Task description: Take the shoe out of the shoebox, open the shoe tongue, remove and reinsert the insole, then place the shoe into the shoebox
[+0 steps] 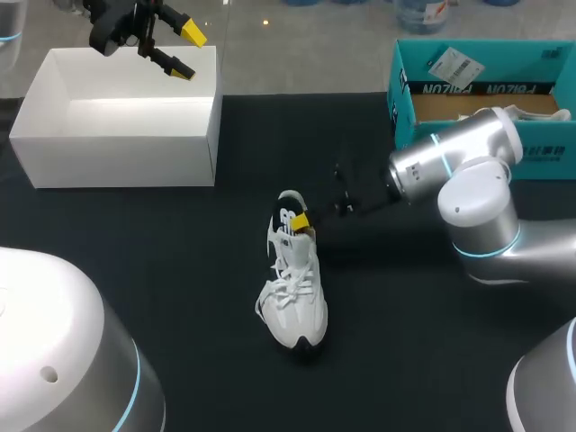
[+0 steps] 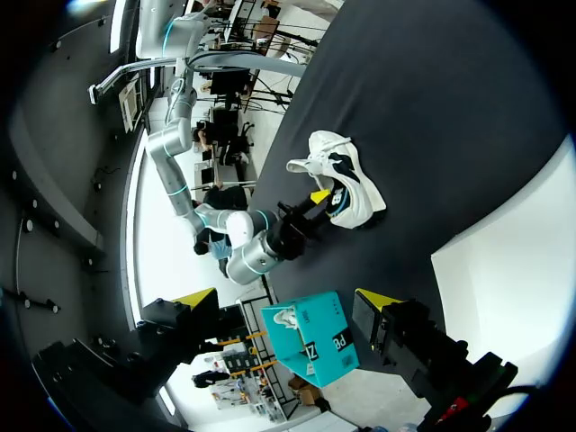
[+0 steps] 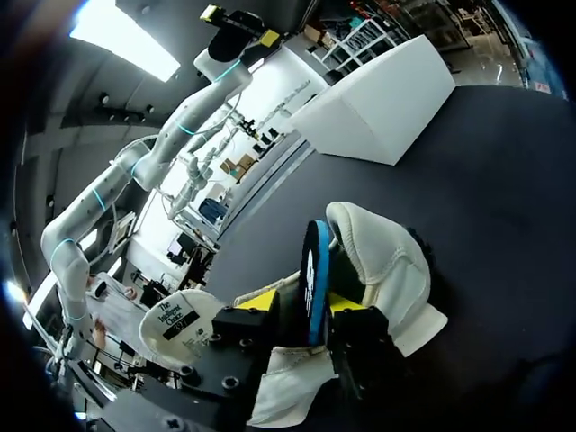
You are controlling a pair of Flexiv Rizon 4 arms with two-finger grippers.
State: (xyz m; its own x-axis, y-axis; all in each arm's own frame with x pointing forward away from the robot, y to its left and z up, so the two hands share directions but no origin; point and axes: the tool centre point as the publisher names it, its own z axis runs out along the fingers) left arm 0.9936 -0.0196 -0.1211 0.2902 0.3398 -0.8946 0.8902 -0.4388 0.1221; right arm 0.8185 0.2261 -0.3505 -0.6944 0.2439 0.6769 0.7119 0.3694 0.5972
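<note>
Shoe (image 1: 295,297), light and soft, mid-frame on table (image 1: 162,297), with thin, bendy insole (image 3: 315,270) clamped edge-on in right gripper (image 3: 301,302), likely best pinched near its heel; left gripper (image 1: 186,52) spread open upper left above white box (image 1: 117,153).

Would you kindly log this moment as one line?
right tool: shut on insole at heel of shoe | left tool: open above white box | shoe: upright on table
</note>
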